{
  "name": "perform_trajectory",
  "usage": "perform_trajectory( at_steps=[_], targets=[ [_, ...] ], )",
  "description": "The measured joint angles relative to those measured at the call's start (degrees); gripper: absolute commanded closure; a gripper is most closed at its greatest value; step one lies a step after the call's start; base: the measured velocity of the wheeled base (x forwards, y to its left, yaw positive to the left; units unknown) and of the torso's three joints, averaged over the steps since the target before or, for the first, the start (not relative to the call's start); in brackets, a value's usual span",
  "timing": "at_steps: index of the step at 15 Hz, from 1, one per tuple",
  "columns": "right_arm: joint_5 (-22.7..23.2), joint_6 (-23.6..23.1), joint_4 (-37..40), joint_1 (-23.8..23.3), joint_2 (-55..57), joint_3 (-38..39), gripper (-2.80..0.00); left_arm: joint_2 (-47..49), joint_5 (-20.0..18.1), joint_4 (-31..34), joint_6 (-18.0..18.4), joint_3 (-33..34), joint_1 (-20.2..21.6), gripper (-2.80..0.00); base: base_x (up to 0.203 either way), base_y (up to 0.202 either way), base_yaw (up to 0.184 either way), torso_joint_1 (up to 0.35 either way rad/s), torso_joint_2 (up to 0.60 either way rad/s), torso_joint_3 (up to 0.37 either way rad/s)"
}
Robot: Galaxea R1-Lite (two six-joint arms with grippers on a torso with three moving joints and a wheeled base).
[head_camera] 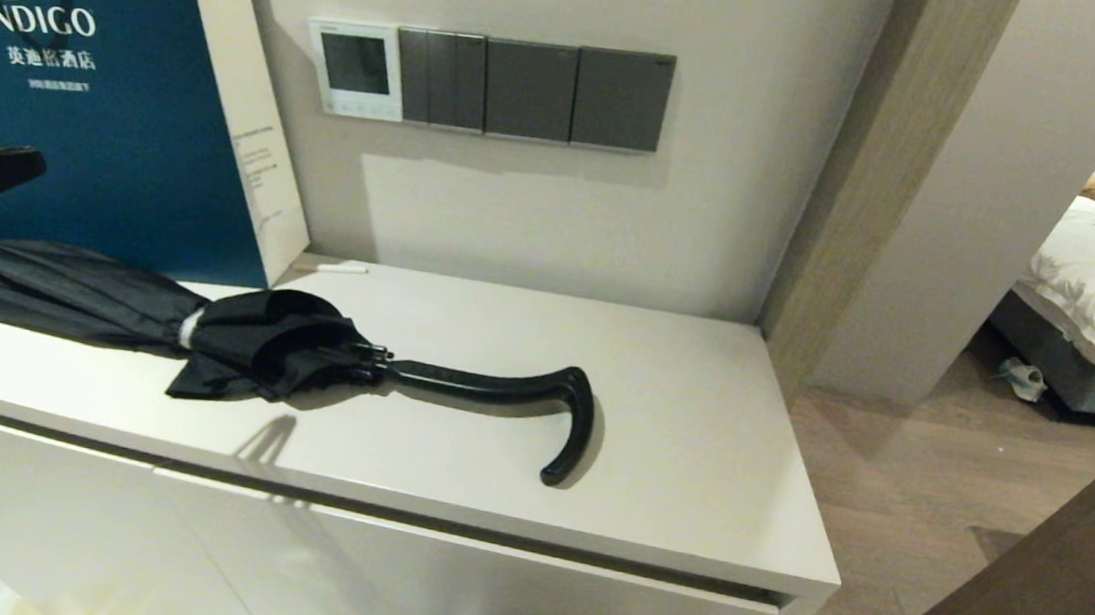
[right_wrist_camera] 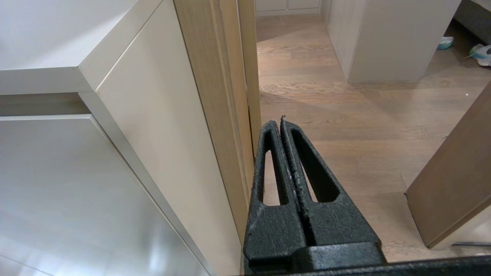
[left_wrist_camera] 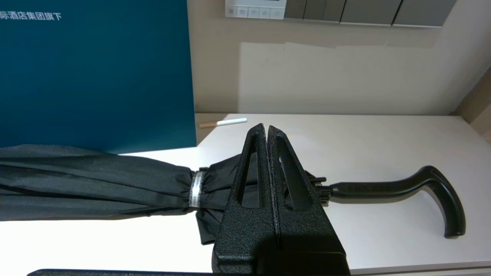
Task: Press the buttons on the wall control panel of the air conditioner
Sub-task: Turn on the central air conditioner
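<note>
Buttons look tiny under the half-cropped panel; left hand closed, empty, above the umbrella.

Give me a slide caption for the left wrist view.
Left gripper, shut, hovers over a furled black umbrella, facing the white wall control panel and its buttons.

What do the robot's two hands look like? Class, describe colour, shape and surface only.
Both the left hand and the right hand are matte black with a grainy texture. Each has two long wedge-shaped fingers tapering to a narrow tip, each pierced by an elongated slot. No cables, markings or sleeves show.
</note>
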Motion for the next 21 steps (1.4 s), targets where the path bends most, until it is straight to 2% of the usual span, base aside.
perform_trajectory(
  at_steps=[4,6,11,17,21],
  targets=[
    [0.0,0.0,0.0,0.0,0.0,0.0,0.00,1.0,0.7,-1.3,-0.7,-0.9,-1.2,0.00,0.000,0.000,0.000,0.000,0.00,0.000],
    [0.0,0.0,0.0,0.0,0.0,0.0,0.00,5.7,1.8,-3.4,-1.8,-3.0,-4.8,0.00,0.000,0.000,0.000,0.000,0.00,0.000],
    [0.0,0.0,0.0,0.0,0.0,0.0,0.00,25.5,5.3,-9.2,-4.7,-10.3,-15.7,0.00,0.000,0.000,0.000,0.000,0.00,0.000],
    [0.0,0.0,0.0,0.0,0.0,0.0,0.00,31.0,5.9,-9.4,-5.2,-12.0,-17.6,0.00,0.000,0.000,0.000,0.000,0.00,0.000],
    [0.0,0.0,0.0,0.0,0.0,0.0,0.00,34.3,7.6,-10.4,-7.8,-17.7,-18.0,0.00,0.000,0.000,0.000,0.000,0.00,0.000]
  ],
)
